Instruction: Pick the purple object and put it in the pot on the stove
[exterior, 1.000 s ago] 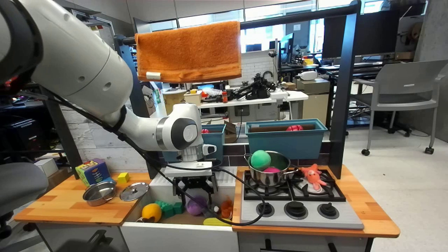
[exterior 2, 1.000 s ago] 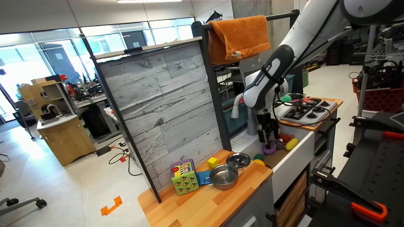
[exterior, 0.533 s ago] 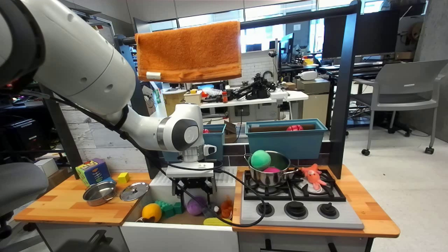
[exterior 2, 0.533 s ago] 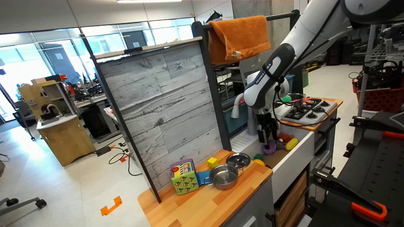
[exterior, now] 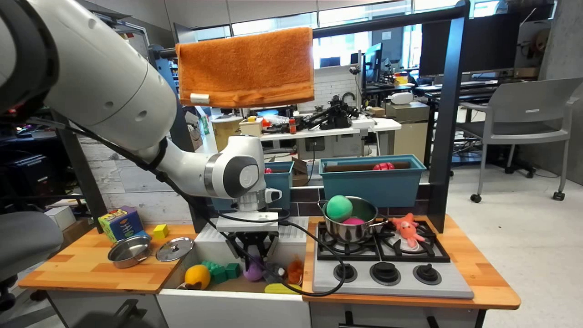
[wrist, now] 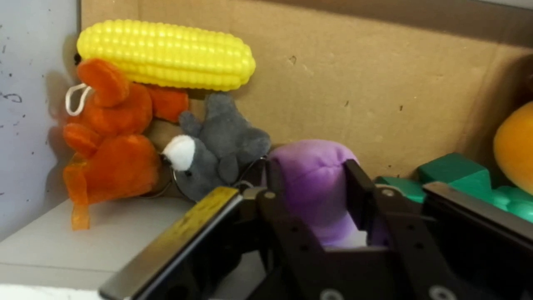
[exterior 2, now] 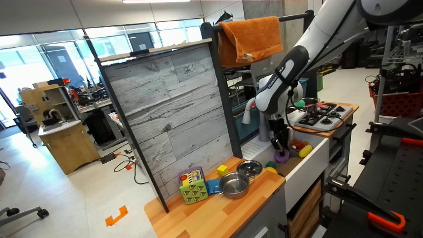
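Observation:
In the wrist view the purple object [wrist: 314,156], soft and rounded, is squeezed between the pads of my gripper [wrist: 312,175], one on each side. It bulges out past the fingertips. Both exterior views place it low in the white sink basin [exterior: 227,298], with my gripper [exterior: 254,265] coming down on it from above. The pot [exterior: 348,233], shiny grey metal, stands on the back left burner of the stove [exterior: 391,278]. A green ball [exterior: 339,208] and a pink piece [exterior: 354,221] are inside the pot.
Around the purple object lie a grey plush [wrist: 229,133], an orange plush [wrist: 120,162], toy corn [wrist: 166,54], green blocks [wrist: 456,173] and an orange ball [exterior: 197,276]. A pink plush [exterior: 408,230] rests on the stove. My arm's black cable loops in front of the basin and stove.
The gripper's fingers have come together onto the purple object, which looks squeezed narrower. The arm shifted very slightly, then stayed in place.

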`<action>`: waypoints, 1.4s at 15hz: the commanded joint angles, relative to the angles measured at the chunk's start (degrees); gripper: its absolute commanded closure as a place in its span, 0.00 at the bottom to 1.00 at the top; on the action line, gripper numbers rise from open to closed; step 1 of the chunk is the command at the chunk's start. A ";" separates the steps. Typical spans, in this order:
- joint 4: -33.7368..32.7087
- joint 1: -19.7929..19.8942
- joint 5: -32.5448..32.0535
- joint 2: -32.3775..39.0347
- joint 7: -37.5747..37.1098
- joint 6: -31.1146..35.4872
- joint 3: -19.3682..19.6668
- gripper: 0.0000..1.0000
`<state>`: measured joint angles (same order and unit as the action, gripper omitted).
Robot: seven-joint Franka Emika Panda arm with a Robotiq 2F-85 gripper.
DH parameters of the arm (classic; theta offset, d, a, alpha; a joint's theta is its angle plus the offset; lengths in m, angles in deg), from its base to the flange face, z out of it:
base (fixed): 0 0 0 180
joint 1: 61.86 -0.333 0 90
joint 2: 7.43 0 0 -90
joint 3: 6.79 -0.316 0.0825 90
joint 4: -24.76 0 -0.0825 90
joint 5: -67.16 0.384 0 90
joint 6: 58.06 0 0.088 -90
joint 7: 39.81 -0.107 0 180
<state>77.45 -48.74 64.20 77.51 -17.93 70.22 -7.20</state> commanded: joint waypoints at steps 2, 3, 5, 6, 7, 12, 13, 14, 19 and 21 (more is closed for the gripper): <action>-1.59 0.33 0.43 0.91 1.60 1.62 -0.99 0.98; -2.14 0.27 0.31 0.96 1.25 1.13 -0.67 0.99; -1.06 0.35 0.22 -0.30 0.95 1.09 -0.52 0.96; 1.61 0.27 0.22 -2.35 0.62 1.61 -0.47 0.98; 4.28 0.36 0.25 -4.33 0.68 2.32 -0.54 0.97; 18.06 0.67 0.90 -14.88 -0.13 4.81 -0.98 0.96; 19.35 0.97 1.41 -16.25 -0.44 3.81 -1.12 0.96; 20.41 1.25 2.07 -17.19 -1.09 2.67 -1.04 0.96; 24.78 3.32 5.61 -23.62 -4.65 3.32 -0.38 0.96; 28.46 4.84 7.38 -27.97 -5.03 4.28 -0.69 0.96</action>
<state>98.58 -46.29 69.03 56.70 -22.24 72.61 -7.07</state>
